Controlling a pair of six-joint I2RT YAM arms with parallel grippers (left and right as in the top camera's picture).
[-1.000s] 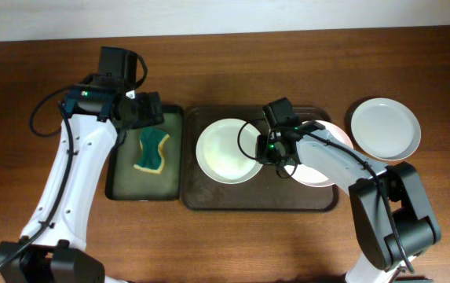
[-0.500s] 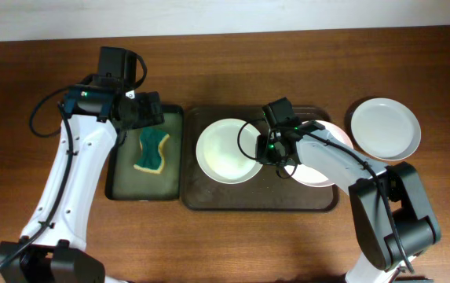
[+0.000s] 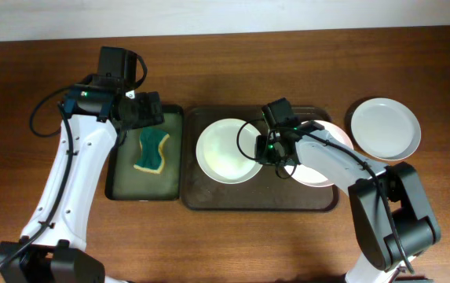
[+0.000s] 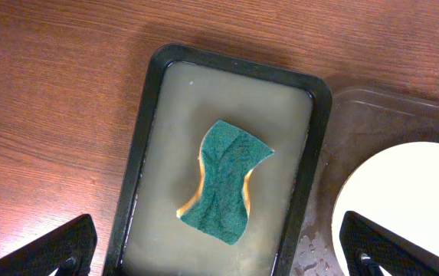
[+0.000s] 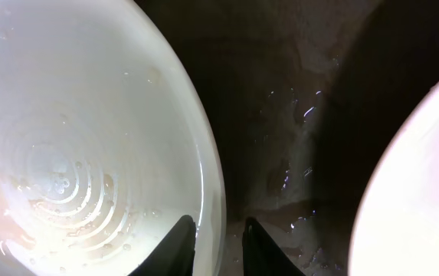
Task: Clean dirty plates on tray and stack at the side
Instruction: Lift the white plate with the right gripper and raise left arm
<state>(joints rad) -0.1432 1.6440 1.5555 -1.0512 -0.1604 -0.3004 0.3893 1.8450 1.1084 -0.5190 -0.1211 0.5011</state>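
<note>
Two white plates lie on the brown tray (image 3: pixel 260 198): a wet one at the left (image 3: pixel 223 151) and one at the right (image 3: pixel 319 169), partly under my right arm. The third plate (image 3: pixel 385 128) sits on the table right of the tray. My right gripper (image 3: pixel 270 149) straddles the left plate's right rim; in the right wrist view its fingers (image 5: pixel 217 238) are part open around that rim, one inside the plate (image 5: pixel 73 138) and one over the tray (image 5: pixel 280 115). My left gripper (image 4: pixel 219 257) is wide open and empty above the sponge (image 4: pixel 230 180).
A green-and-yellow sponge (image 3: pixel 152 151) lies in cloudy water in the narrow black tray (image 3: pixel 122 185), left of the brown tray. The brown tray floor is wet. Bare wooden table surrounds both trays.
</note>
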